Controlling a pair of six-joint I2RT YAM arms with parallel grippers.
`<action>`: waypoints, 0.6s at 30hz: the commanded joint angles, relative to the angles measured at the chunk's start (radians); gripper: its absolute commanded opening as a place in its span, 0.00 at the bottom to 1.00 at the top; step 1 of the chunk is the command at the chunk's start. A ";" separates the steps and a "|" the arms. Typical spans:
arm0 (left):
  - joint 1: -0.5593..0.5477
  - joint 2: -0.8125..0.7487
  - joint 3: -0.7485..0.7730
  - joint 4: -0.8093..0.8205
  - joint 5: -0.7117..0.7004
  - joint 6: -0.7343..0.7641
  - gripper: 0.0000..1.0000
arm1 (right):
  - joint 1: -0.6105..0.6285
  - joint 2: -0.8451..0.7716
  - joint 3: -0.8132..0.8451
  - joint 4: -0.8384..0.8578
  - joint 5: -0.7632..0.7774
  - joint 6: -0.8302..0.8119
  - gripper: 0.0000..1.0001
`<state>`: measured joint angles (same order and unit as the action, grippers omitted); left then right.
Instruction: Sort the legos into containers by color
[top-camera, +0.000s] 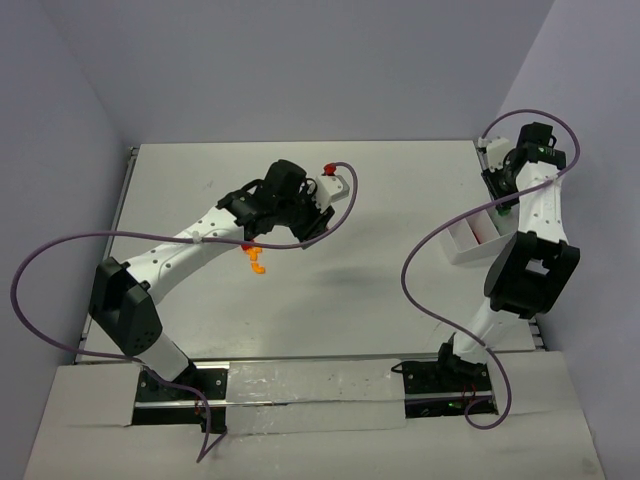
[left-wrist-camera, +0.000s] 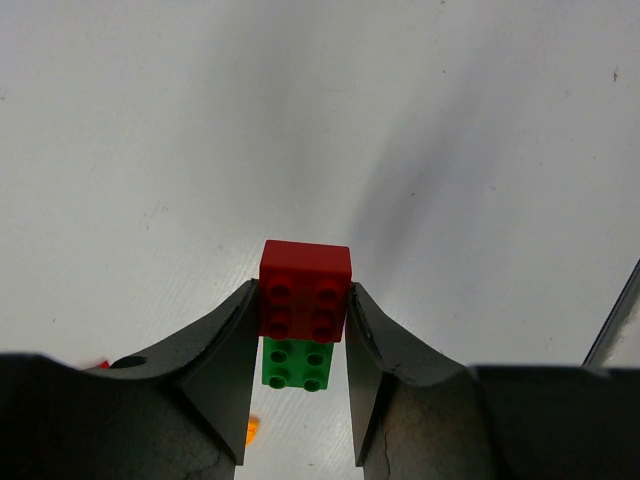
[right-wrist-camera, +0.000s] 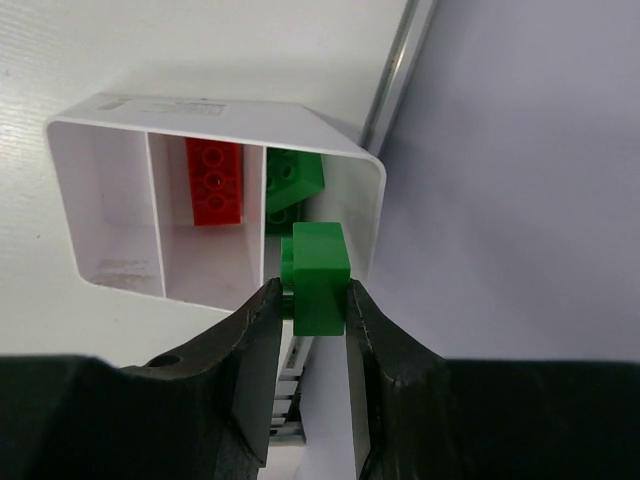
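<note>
Black fingers (left-wrist-camera: 215, 370) of the left gripper (left-wrist-camera: 300, 300) are closed partway on a red lego (left-wrist-camera: 305, 278), which is pinched by its sides above the white table (left-wrist-camera: 150, 150). A green lego (left-wrist-camera: 298, 365) is seen just beneath it between the jaws; whether the two are joined cannot be told. Orange legos (top-camera: 257, 258) are seen on the table beside the left arm. The right gripper (right-wrist-camera: 311, 295) is clamped on a second green lego (right-wrist-camera: 320, 275), held at the rightmost compartment of the container (right-wrist-camera: 100, 125), where a third green lego (right-wrist-camera: 295, 180) is lodged. A second red lego (right-wrist-camera: 213, 180) is lodged in the middle compartment.
</note>
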<state>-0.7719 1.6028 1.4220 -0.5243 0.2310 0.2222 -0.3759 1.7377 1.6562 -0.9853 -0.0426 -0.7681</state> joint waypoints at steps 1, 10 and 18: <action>-0.004 0.005 0.050 0.037 0.001 0.002 0.00 | -0.004 0.010 0.019 0.058 0.031 -0.006 0.44; 0.001 0.001 0.058 0.037 -0.012 -0.007 0.00 | 0.001 0.007 0.018 0.065 0.033 0.011 0.65; 0.167 -0.056 0.085 0.154 0.134 -0.356 0.00 | 0.151 -0.172 0.075 0.018 -0.240 0.252 1.00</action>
<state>-0.7118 1.6022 1.4305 -0.4998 0.2766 0.1329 -0.3310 1.7241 1.6783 -0.9738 -0.1049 -0.6744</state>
